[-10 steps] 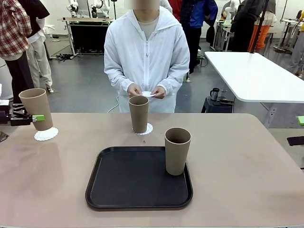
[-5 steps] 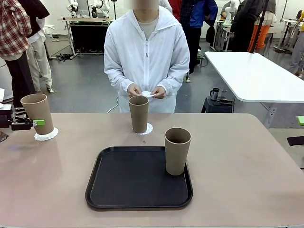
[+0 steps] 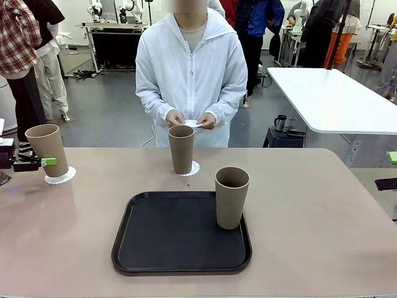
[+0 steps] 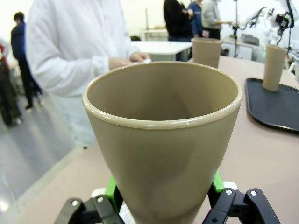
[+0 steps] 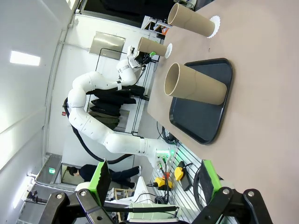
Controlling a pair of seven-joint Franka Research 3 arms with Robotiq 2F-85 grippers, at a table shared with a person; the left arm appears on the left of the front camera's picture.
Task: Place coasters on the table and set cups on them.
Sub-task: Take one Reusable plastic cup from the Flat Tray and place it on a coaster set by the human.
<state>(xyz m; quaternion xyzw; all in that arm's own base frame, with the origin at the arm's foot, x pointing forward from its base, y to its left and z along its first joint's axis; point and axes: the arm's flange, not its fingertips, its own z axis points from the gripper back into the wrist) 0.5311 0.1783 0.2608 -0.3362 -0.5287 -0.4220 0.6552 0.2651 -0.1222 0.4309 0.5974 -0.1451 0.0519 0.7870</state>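
My left gripper (image 3: 38,162) is shut on a tan cup (image 3: 48,149) at the table's (image 3: 310,205) far left. The cup stands nearly upright with its base down on a white lacy coaster (image 3: 61,176). In the left wrist view this cup (image 4: 163,140) rises between the green pads (image 4: 111,189). A second cup (image 3: 181,149) stands on its coaster (image 3: 193,169) at the far middle. A third cup (image 3: 231,197) stands on the black tray (image 3: 167,242). The person's hands hold another coaster (image 3: 191,123). My right gripper (image 5: 154,182) is open and holds nothing, well away from the cups.
The black tray (image 5: 205,112) lies in the near middle of the table. The person in white stands at the far edge behind the middle cup. A white table (image 3: 329,99) with a small dark mug (image 3: 280,122) near it stands at the back right.
My left gripper has lowered the cup and shifted it slightly left, bringing it from tilted above the coaster to nearly upright on it. Nothing else moved.
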